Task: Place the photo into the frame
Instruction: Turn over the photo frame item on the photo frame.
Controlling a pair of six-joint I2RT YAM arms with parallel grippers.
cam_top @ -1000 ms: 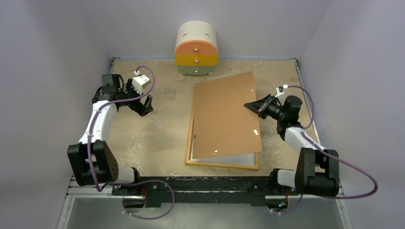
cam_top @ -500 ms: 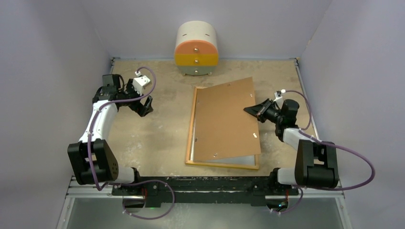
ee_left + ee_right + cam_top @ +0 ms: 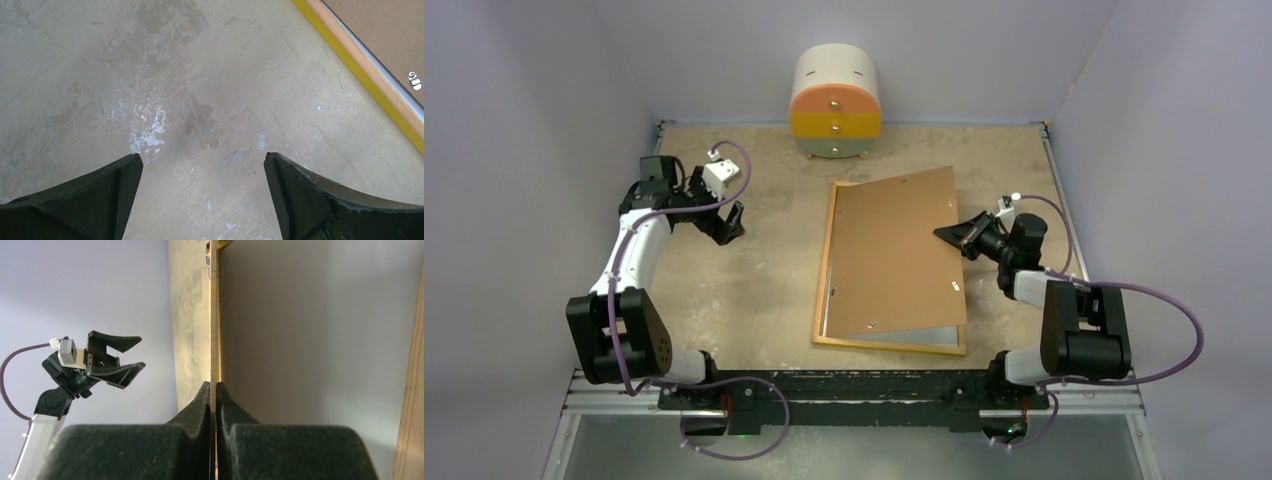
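Note:
The frame [image 3: 824,262] lies back-up on the table, wood-coloured rails up and a yellow edge [image 3: 360,80] showing in the left wrist view. A pale sheet [image 3: 919,336] lies inside it, apparently the photo with its white back up; no printed side shows. A brown backing board [image 3: 889,250] lies askew over both, its right edge raised. My right gripper [image 3: 944,232] is shut on that edge, the board edge-on between the fingers [image 3: 214,385]. My left gripper [image 3: 729,222] hangs open over bare table [image 3: 202,160], well left of the frame.
A round drawer cabinet [image 3: 835,105] with orange and yellow drawers stands at the back centre. Pale walls close in on three sides. A metal rail [image 3: 864,385] with the arm bases runs along the near edge. Small turn clips [image 3: 413,80] sit on the board.
The right gripper has come down slightly, still holding the board, and the board's far right corner has come down with it. The left arm has not moved.

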